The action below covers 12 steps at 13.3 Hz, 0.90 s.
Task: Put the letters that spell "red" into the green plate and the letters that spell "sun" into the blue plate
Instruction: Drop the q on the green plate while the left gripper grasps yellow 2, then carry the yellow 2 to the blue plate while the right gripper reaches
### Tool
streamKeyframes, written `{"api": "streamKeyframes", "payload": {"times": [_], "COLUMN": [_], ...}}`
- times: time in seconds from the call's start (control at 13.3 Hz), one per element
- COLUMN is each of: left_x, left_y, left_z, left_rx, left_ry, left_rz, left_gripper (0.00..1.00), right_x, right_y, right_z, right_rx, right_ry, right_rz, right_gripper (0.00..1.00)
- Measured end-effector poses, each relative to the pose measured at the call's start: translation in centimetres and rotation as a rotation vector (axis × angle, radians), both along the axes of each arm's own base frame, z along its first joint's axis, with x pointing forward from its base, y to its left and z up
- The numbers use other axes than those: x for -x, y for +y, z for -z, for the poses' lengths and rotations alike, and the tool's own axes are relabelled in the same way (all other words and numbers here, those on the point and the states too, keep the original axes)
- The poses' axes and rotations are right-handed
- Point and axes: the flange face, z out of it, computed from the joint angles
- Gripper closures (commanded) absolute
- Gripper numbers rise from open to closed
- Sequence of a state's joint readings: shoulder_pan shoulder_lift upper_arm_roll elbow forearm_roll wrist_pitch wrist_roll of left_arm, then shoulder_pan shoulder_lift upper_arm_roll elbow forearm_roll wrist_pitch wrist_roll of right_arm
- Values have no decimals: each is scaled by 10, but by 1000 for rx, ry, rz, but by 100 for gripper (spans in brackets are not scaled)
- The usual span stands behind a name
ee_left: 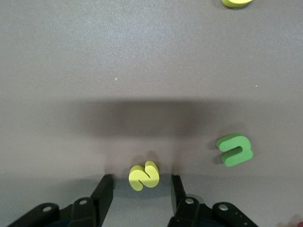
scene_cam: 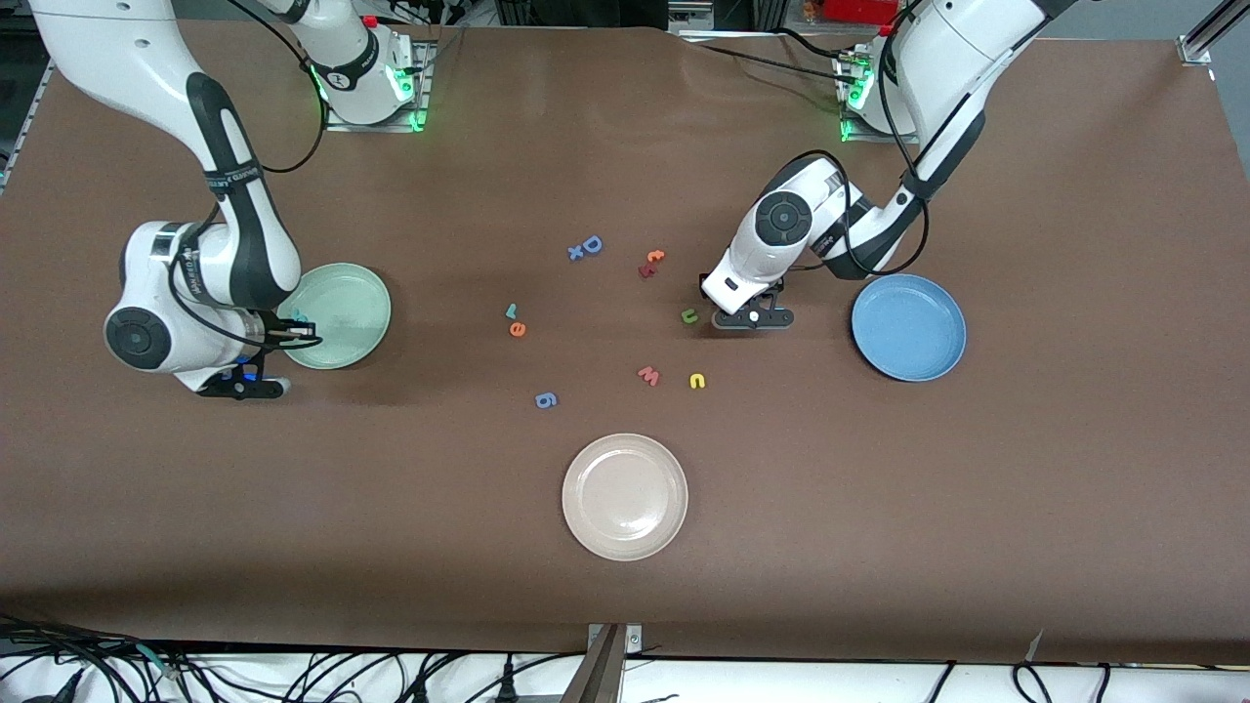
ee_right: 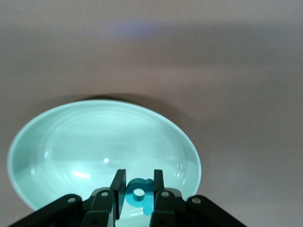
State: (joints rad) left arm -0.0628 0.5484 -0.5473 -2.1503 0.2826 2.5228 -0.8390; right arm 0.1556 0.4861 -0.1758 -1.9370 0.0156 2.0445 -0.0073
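Note:
My left gripper (ee_left: 142, 182) is down at the table, beside the blue plate (scene_cam: 908, 327). It is open, with the yellow "s" (ee_left: 144, 176) between its fingers (ee_left: 105, 191) and a gap on each side. The olive-green "u" (ee_left: 235, 150) lies close by on the table, and the yellow "u" (scene_cam: 697, 382) lies nearer the front camera. My right gripper (ee_right: 138, 182) is shut on the teal "d" (ee_right: 141, 194), over the rim of the green plate (ee_right: 94, 142). The teal "r" (scene_cam: 511, 311) and orange "e" (scene_cam: 518, 330) lie mid-table.
A cream-white plate (scene_cam: 625, 496) sits nearest the front camera. Other letters lie loose mid-table: a pink "w" (scene_cam: 648, 376), a blue "D" (scene_cam: 592, 244), a dark red letter (scene_cam: 646, 270) with an orange one (scene_cam: 655, 257), and a blue "g" shape (scene_cam: 546, 399).

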Motion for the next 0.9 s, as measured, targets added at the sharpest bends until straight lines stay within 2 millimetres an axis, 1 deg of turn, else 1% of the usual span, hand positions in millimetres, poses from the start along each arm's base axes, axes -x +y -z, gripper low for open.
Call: {"api": "streamKeyframes", "payload": {"times": [0.08, 0.15, 0.3, 0.38, 0.45, 0.53, 0.6, 0.75, 0.83, 0.9], "left_x": [0, 0, 0, 0, 0, 0, 0, 0, 0, 0], "left_y": [0, 0, 0, 0, 0, 0, 0, 1, 1, 1], "left_z": [0, 0, 0, 0, 0, 0, 0, 0, 0, 0], "left_rx": [0, 0, 0, -1, -2, -4, -6, -13, -17, -17], "left_ry": [0, 0, 0, 1, 1, 1, 1, -1, 0, 0], "left_rz": [0, 0, 0, 0, 0, 0, 3, 5, 5, 4], "left_gripper": [51, 56, 59, 62, 66, 68, 71, 74, 75, 76], "right_x": [4, 7, 9, 10, 10, 11, 11, 10, 8, 3], "right_y": [0, -1, -5, -8, -10, -12, -12, -12, -12, -11], "right_z": [8, 13, 21, 22, 23, 24, 24, 22, 18, 9], "right_rx": [0, -1, -3, -5, -6, -7, -7, -7, -8, -10], "right_ry": [7, 15, 29, 32, 34, 36, 37, 33, 27, 23], "right_rz": [-3, -7, -10, -10, -10, -11, -11, -11, -11, -12], "right_gripper": [90, 85, 84, 76, 63, 24, 1, 1, 1, 1]}}
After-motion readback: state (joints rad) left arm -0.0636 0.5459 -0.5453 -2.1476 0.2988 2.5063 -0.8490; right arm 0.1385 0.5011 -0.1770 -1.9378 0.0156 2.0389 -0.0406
